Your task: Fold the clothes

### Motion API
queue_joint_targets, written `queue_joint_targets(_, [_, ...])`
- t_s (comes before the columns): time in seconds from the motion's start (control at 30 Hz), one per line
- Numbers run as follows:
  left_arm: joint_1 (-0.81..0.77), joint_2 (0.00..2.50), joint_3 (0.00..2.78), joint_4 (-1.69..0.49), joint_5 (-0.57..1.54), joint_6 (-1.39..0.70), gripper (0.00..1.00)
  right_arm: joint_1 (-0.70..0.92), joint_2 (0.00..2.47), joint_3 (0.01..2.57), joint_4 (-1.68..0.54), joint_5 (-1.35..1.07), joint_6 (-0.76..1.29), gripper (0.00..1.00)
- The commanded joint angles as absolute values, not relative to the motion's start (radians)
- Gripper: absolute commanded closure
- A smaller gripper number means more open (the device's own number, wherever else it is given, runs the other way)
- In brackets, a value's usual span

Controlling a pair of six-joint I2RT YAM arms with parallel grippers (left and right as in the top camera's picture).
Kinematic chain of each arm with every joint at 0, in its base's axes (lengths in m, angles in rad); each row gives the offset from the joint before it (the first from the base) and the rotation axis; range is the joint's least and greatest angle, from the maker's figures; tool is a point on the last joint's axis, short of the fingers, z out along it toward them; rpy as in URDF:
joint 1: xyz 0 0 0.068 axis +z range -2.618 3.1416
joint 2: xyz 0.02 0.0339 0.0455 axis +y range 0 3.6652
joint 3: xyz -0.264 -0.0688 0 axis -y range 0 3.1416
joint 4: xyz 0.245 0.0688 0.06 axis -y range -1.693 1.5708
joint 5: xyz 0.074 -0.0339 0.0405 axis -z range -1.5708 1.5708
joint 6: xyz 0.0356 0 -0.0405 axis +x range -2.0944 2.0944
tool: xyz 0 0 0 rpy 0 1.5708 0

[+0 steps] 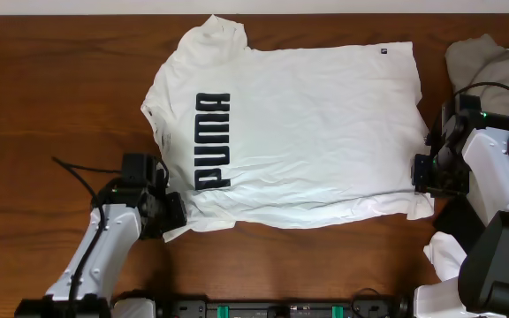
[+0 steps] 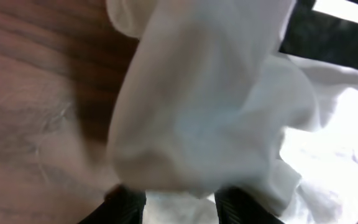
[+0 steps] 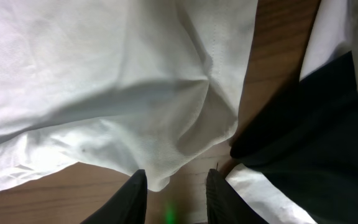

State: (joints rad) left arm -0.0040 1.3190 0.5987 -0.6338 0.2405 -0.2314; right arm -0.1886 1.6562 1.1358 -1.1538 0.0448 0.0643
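Observation:
The clothes, a white T-shirt (image 1: 307,132) with a dark block-letter logo (image 1: 211,141), lies spread flat on the wooden table, its small dark hem tag (image 1: 384,50) at the far right. My left gripper (image 1: 173,215) sits at the near-left sleeve. In the left wrist view its fingers (image 2: 126,202) stand apart, with bunched white cloth (image 2: 204,106) over and between them. My right gripper (image 1: 422,172) is at the near-right hem corner. It (image 3: 176,177) is open, and the tip of the hem corner (image 3: 160,177) hangs beside its left finger over bare wood.
A beige-grey garment (image 1: 489,62) lies at the far right. A black cloth (image 1: 458,216) (image 3: 309,124) and a white cloth (image 1: 449,252) lie near the right arm's base. Bare wood (image 1: 42,106) stretches left of the shirt.

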Motion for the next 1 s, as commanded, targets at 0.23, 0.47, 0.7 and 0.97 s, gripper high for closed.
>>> queue_joint_targets(0.23, [-0.006,1.411,0.591,-0.6,0.294,-0.221,0.73,-0.198,1.652,1.135,-1.151,0.048,0.074,0.7])
queue_joint_targets(0.47, [-0.006,1.403,0.595,-0.604,0.461,-0.221,0.94,-0.198,1.652,1.135,-1.151,0.048,0.074,0.7])
queue_joint_targets(0.7, [-0.005,1.34,0.637,-0.716,0.504,-0.221,0.94,-0.198,1.652,1.134,-1.155,0.048,0.074,0.7])
queue_joint_targets(0.97, [-0.005,1.283,0.637,-0.785,0.505,-0.221,0.94,-0.198,1.652,1.134,-1.155,0.048,0.074,0.7])
